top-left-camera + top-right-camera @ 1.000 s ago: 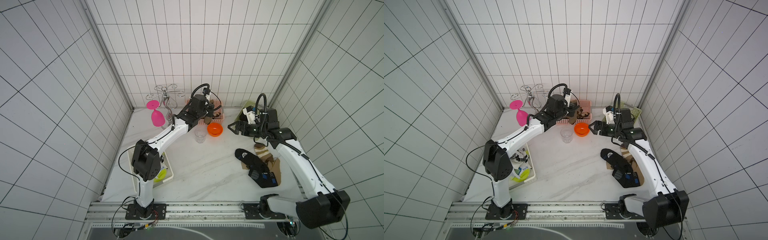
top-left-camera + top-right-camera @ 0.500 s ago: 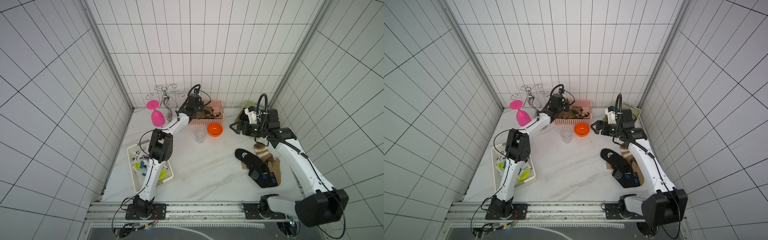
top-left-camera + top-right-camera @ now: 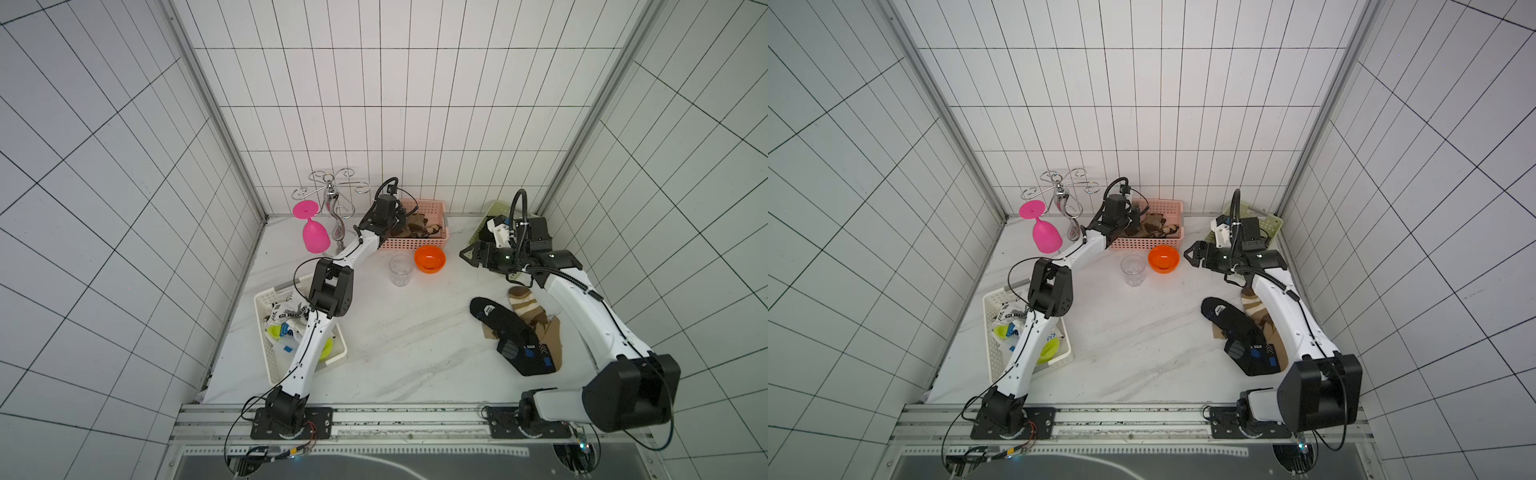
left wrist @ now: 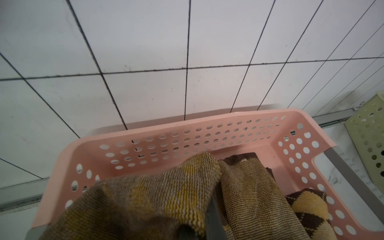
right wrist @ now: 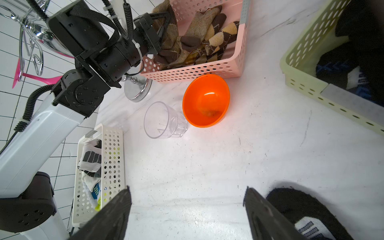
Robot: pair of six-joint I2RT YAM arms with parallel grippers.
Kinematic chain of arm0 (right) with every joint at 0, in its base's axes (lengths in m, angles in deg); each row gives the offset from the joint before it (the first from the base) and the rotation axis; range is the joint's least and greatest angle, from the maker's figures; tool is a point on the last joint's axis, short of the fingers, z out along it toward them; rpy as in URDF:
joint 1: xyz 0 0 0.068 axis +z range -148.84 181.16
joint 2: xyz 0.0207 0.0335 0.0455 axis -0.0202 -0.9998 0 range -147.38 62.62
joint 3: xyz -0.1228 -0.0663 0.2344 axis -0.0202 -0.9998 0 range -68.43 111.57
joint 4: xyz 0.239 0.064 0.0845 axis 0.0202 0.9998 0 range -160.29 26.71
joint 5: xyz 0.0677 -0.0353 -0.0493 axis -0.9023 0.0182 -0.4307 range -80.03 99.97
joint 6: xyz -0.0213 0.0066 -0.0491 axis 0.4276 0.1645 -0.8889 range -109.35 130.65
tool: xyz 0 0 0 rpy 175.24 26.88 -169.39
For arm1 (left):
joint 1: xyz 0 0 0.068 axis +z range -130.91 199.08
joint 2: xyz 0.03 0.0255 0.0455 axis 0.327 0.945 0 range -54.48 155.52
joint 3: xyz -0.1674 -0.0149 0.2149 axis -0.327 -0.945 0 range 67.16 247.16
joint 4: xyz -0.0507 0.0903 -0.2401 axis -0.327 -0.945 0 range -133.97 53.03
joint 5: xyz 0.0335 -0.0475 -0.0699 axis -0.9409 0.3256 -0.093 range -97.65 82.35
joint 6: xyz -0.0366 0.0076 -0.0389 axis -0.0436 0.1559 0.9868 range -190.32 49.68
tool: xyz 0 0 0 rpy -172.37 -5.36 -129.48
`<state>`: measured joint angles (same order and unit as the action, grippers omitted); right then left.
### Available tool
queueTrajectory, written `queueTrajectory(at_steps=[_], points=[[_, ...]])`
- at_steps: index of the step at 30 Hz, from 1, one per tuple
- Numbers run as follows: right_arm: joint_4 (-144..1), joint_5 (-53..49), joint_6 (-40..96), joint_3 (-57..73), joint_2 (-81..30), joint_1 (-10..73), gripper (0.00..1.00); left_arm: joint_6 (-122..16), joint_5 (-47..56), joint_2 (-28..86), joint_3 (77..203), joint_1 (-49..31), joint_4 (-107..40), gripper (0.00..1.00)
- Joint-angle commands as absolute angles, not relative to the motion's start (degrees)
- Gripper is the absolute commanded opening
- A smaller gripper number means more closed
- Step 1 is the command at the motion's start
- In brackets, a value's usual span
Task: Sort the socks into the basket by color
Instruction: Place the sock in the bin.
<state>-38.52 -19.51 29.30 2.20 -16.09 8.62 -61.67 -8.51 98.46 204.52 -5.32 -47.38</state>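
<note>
Bright even light, soft faint shadows, wide-angle edge distortion, near foreground blurred

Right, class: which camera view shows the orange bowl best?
The right wrist view: the bowl is large and close there, its inside plainly shown, beside the glass. Both top views show it small, in front of the pink basket. The left wrist view does not show it.

You've got bowl [image 3: 429,258] right of glass [image 3: 401,270], both before back basket [image 3: 419,244] with socks [image 3: 419,230] in; loose socks [image 3: 513,334] front right.
</note>
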Motion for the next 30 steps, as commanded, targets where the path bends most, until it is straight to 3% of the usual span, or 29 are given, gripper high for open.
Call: queueTrajectory(at_steps=[1, 11, 14, 16, 21, 30], points=[[-39.4, -20.7, 29.8, 1.2, -17.3, 7.9, 0.86, -60.4, -4.4, 99.9, 205.4, -6.3, -45.3, 0.0], [-39.9, -21.9, 30.6, 1.2, -18.1, 7.9, 0.85, -57.8, -1.9, 101.6, 205.2, -6.3, -45.2, 0.02], [-40.0, -21.8, 30.5, 0.9, -17.7, 8.0, 0.85, -58.6, -1.8, 99.7, 203.6, -6.3, -44.5, 0.35], [-40.1, -22.1, 30.6, 0.8, -17.8, 8.0, 0.85, -59.0, -1.9, 98.0, 202.0, -6.3, -43.5, 0.45], [-40.6, -22.7, 30.8, 0.7, -17.9, 8.1, 0.85, -59.2, -2.7, 94.7, 200.8, -6.2, -45.9, 0.55], [-42.4, -24.2, 31.4, -0.3, -17.8, 8.2, 0.85, -59.1, -3.5, 85.7, 194.8, -5.3, -54.6, 0.56]])
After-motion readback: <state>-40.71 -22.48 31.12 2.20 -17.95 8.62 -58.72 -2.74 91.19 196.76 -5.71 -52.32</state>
